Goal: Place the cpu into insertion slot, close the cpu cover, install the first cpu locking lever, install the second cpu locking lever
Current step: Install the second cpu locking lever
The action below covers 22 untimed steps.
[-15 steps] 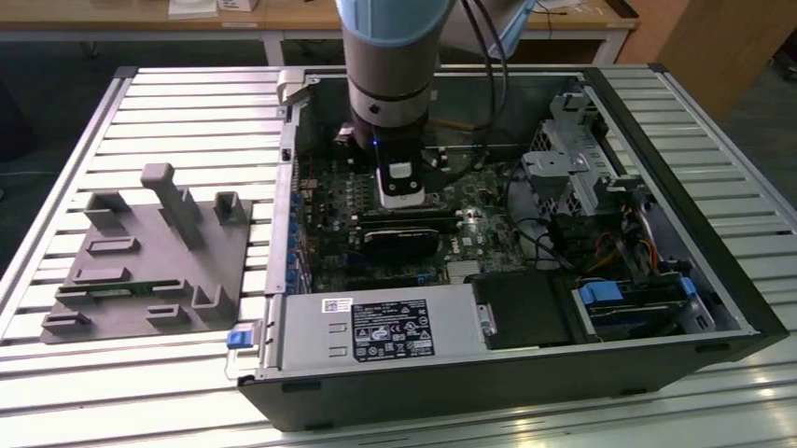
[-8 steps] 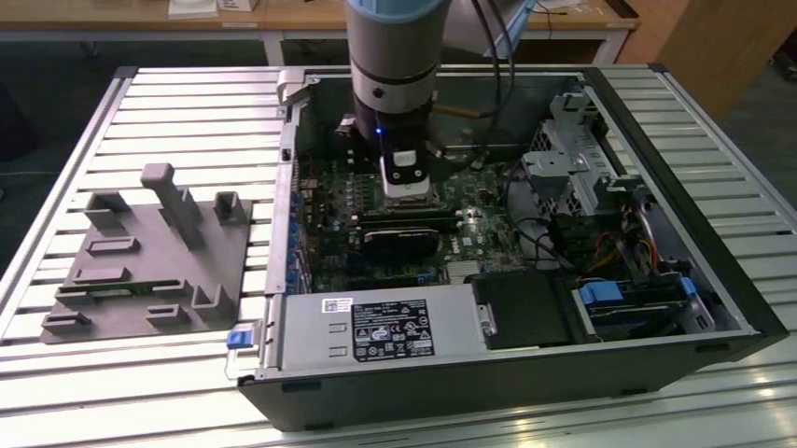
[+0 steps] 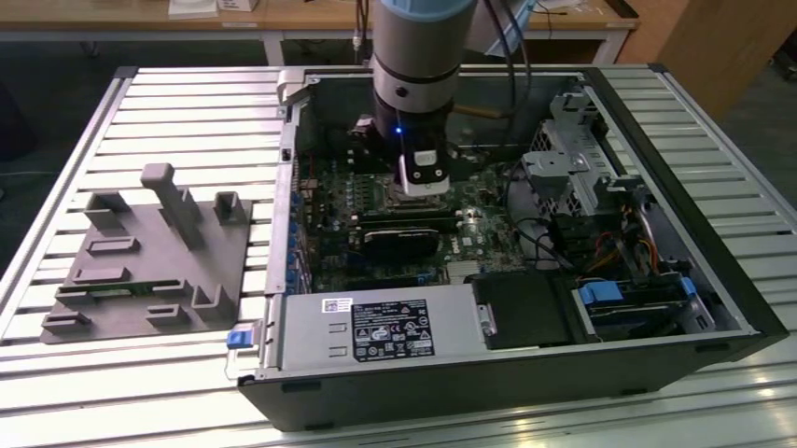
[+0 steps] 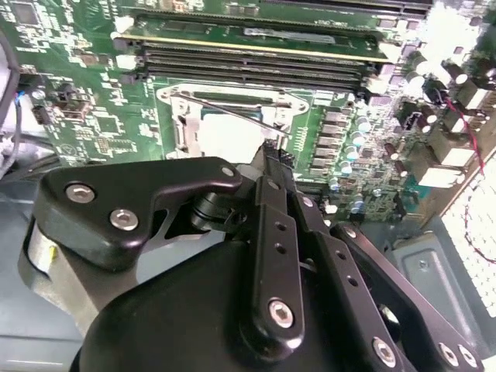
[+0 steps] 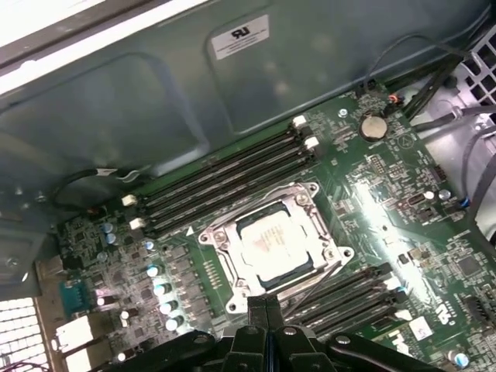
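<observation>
The cpu (image 5: 273, 246) lies flat in the insertion slot (image 5: 249, 288), its pale silver face showing through the window of the cpu cover (image 5: 223, 246). The cover is down flat on the socket. A thin wire locking lever (image 5: 319, 285) slants across the socket's edge toward my gripper (image 5: 266, 304), which is shut with its fingertips pressed together at the socket's rim. In the second wrist view the same lever (image 4: 248, 118) crosses over the cpu (image 4: 225, 139) just beyond the gripper (image 4: 271, 155). In the exterior view the gripper (image 3: 421, 187) hangs low over the motherboard (image 3: 373, 271).
Long black memory slots (image 5: 232, 174) flank the socket on both sides. The open computer case has a metal wall (image 5: 155, 101), a drive cage (image 3: 561, 177), cables (image 3: 610, 247) and a power supply (image 3: 373, 331). A grey fixture block (image 3: 137, 271) sits on the slatted table at the exterior view's left.
</observation>
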{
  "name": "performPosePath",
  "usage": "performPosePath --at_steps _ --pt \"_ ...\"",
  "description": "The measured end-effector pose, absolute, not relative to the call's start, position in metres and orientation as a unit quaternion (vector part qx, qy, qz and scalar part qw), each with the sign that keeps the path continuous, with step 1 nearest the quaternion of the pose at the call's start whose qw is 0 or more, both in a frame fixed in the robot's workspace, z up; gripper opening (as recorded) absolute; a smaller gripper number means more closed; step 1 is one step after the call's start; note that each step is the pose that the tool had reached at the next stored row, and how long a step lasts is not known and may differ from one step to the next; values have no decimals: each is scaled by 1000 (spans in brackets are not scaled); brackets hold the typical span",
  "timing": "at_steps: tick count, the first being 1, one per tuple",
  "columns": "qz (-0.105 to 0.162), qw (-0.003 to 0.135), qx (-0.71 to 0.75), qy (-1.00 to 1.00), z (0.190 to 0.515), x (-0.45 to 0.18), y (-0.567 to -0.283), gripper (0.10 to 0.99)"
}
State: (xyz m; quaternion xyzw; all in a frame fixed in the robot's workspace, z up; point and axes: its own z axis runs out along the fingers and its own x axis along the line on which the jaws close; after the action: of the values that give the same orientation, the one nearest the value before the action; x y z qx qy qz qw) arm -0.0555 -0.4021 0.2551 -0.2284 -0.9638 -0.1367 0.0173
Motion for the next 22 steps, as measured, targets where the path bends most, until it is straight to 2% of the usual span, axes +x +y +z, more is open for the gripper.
performPosePath --at_steps 9,22 --pt "-136 20 -229 -964 247 -53 -413 106" --pt "-135 23 -229 -964 223 -56 -414 106"
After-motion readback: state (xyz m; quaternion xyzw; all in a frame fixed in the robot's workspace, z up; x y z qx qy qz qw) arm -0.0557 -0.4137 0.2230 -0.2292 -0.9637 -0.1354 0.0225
